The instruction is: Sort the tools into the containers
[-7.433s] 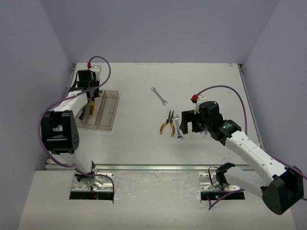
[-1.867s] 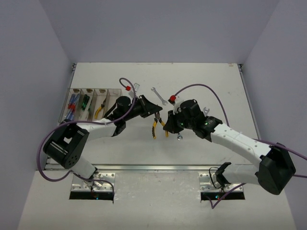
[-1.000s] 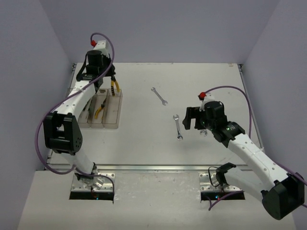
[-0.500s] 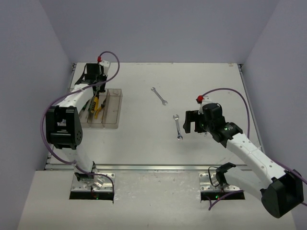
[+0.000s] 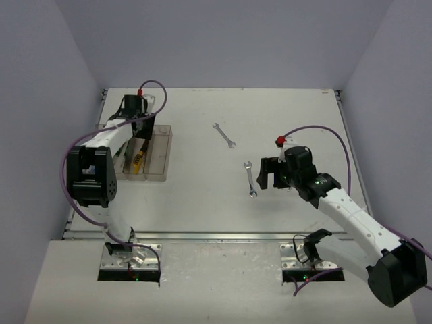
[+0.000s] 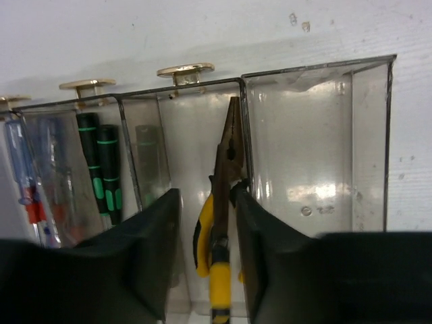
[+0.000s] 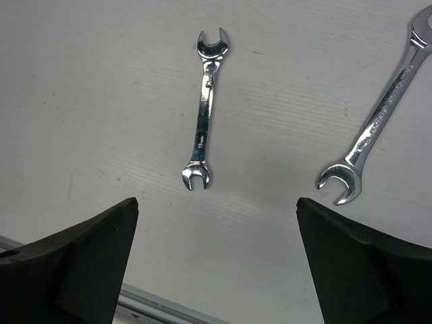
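The containers (image 5: pixel 154 156) are a row of clear bins at the table's left. My left gripper (image 5: pixel 138 128) hangs over their far end, and yellow-handled pliers (image 5: pixel 137 156) lie in the third bin. In the left wrist view the pliers (image 6: pixel 226 202) stand nose-up between my open left gripper's (image 6: pixel 206 196) fingers, leaning on the right finger with a gap to the left one. Green-and-black screwdrivers (image 6: pixel 101 169) and blue-and-red ones (image 6: pixel 30 196) fill the bins further left. Three silver wrenches (image 5: pixel 250 179) (image 5: pixel 224 135) lie on the table. My right gripper (image 5: pixel 265 174) hovers wide open beside a wrench, holding nothing.
The rightmost bin (image 6: pixel 314 148) holds no tool. In the right wrist view one wrench (image 7: pixel 204 108) lies ahead of my right gripper (image 7: pixel 216 202) and another wrench (image 7: pixel 378 115) lies off to the right. Grey walls close the table on three sides.
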`<state>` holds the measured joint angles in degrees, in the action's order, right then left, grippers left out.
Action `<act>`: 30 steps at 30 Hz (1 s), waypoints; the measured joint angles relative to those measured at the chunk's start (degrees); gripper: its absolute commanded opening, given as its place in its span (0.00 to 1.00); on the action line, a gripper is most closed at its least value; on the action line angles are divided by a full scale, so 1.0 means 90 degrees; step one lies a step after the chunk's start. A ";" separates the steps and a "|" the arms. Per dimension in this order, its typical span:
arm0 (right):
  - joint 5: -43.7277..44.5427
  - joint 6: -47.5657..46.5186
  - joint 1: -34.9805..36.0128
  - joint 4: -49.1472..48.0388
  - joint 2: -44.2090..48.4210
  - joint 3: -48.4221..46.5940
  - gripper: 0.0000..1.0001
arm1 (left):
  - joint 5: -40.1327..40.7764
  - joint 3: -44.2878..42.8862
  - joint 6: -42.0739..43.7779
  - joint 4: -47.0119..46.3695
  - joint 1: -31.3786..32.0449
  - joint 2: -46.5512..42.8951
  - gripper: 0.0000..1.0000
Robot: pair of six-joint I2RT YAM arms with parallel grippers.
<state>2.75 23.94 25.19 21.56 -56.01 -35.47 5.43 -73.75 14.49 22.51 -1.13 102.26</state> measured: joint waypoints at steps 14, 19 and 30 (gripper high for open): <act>0.0080 0.0069 0.0000 -0.0034 -0.0171 0.0023 0.99 | 0.0733 -0.2814 -0.1860 0.1509 0.0025 -0.0652 1.00; 0.0211 0.0246 0.0000 0.0069 -0.0952 -0.0080 0.99 | 0.0572 -0.1907 -0.3323 0.1624 0.0034 -0.3404 1.00; 0.0402 0.0751 0.0168 0.0740 -0.3220 -0.1571 0.90 | 0.0292 0.3162 -0.4144 0.1365 0.0039 -0.7730 1.00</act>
<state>6.37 30.70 26.70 28.23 -84.99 -49.61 8.06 -45.29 -22.80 34.79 -0.78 32.68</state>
